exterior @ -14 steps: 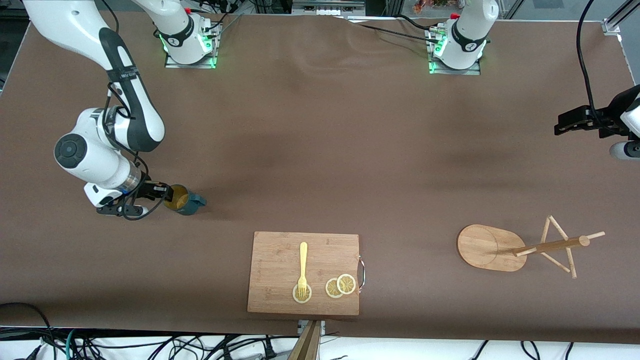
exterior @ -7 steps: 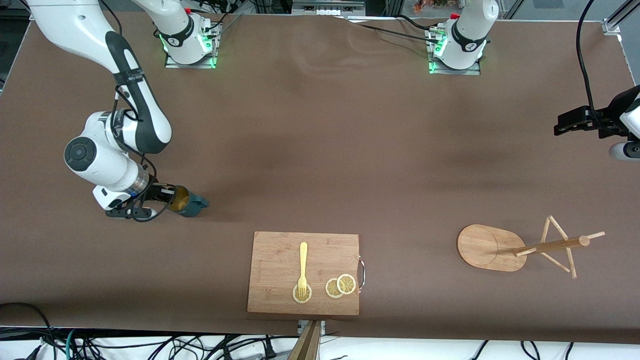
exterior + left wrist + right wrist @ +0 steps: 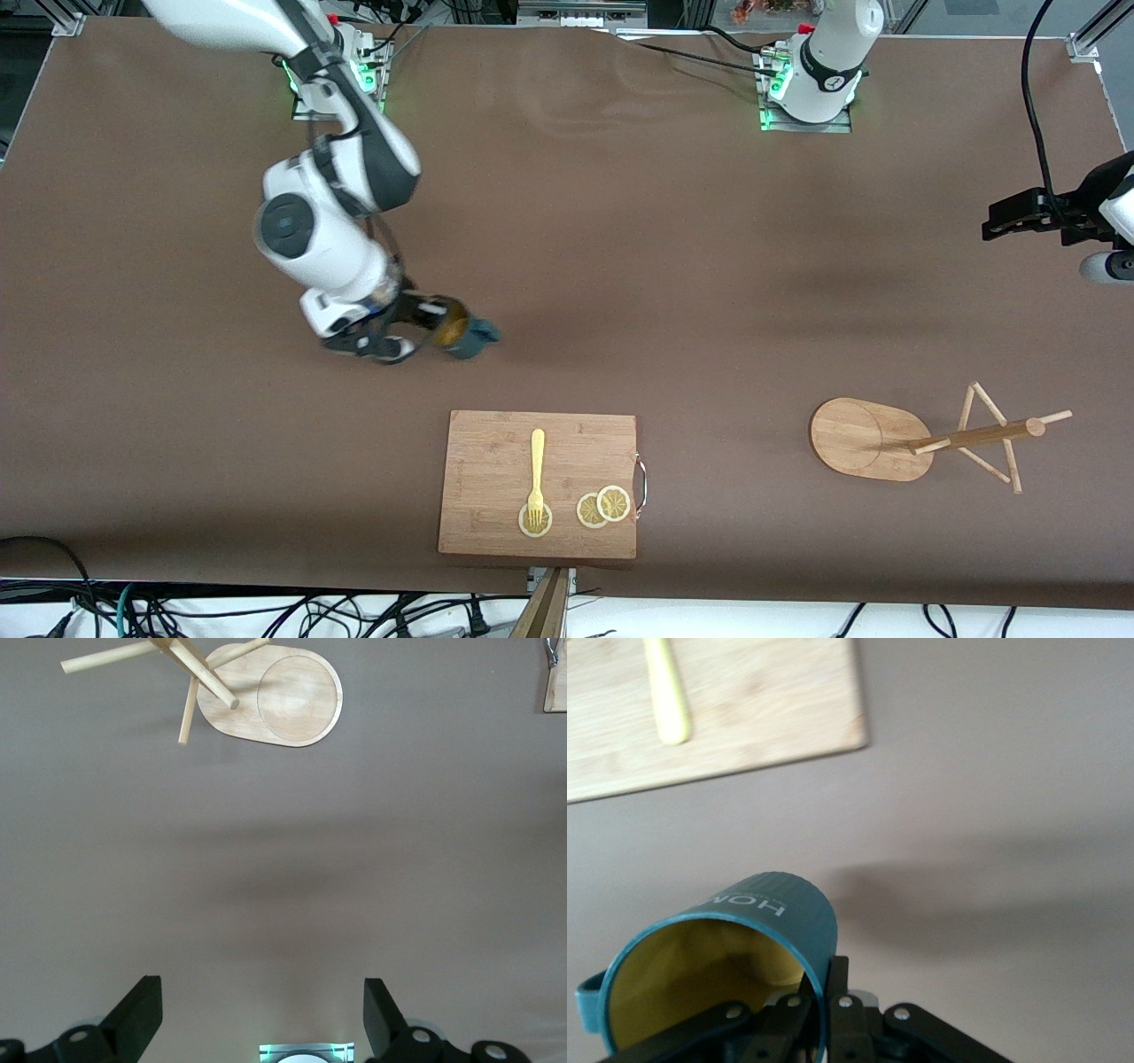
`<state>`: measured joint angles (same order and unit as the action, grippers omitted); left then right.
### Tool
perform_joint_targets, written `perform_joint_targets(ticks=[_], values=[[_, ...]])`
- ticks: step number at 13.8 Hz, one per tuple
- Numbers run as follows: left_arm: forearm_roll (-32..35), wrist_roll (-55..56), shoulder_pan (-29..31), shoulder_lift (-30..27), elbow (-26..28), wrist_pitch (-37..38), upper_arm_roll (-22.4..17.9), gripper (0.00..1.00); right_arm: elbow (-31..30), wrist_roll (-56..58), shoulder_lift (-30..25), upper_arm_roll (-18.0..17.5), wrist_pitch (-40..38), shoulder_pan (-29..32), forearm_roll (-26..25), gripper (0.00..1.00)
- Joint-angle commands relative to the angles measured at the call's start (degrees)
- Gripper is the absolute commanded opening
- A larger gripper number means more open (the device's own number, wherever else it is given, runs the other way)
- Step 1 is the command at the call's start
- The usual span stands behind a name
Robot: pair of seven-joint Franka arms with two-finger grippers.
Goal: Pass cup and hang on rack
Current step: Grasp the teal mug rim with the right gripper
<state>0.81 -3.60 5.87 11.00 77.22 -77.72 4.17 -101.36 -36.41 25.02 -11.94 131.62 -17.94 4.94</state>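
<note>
Teal cup point(image 3: 462, 331) hangs pinched by its rim in my right gripper point(image 3: 423, 319), over bare table at the cutting board's point(image 3: 496, 523) eleven o'clock. My left gripper point(image 3: 263, 1014) waits spread wide, the rack point(image 3: 873, 439) at its seven o'clock.

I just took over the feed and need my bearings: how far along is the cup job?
Done: the right hand has the cup gripped by its rim, lifted over the table near the cutting board.
In hand: carrying it toward the left arm's end.
Left: the handover, since the left hand waits open, and hanging; the rack has no cup on its pegs.
</note>
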Motion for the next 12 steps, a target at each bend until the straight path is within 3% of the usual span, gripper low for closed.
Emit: perform_joint_targets(ticks=[1,5,7,12], values=[[0.68,0.53,-0.25,0.87,-1.9,0.29,0.05,1.0,8.35,-12.41,6.08,0.6,-1.1,-6.03,-4.05,0.0],[0.68,0.52,-0.25,0.87,-1.9,0.29,0.05,1.0,18.02,-27.72,14.69,0.69,-1.1,-13.51,-11.43,0.0],[0.68,0.52,-0.25,0.87,-1.9,0.29,0.05,1.0,19.71,-29.5,16.9,0.77,-1.1,-15.37,-15.39,0.0],[0.68,0.61,-0.34,0.87,-1.9,0.29,0.05,1.0,20.07,-29.68,17.08,0.69,-0.84,-15.9,-15.67,0.0]])
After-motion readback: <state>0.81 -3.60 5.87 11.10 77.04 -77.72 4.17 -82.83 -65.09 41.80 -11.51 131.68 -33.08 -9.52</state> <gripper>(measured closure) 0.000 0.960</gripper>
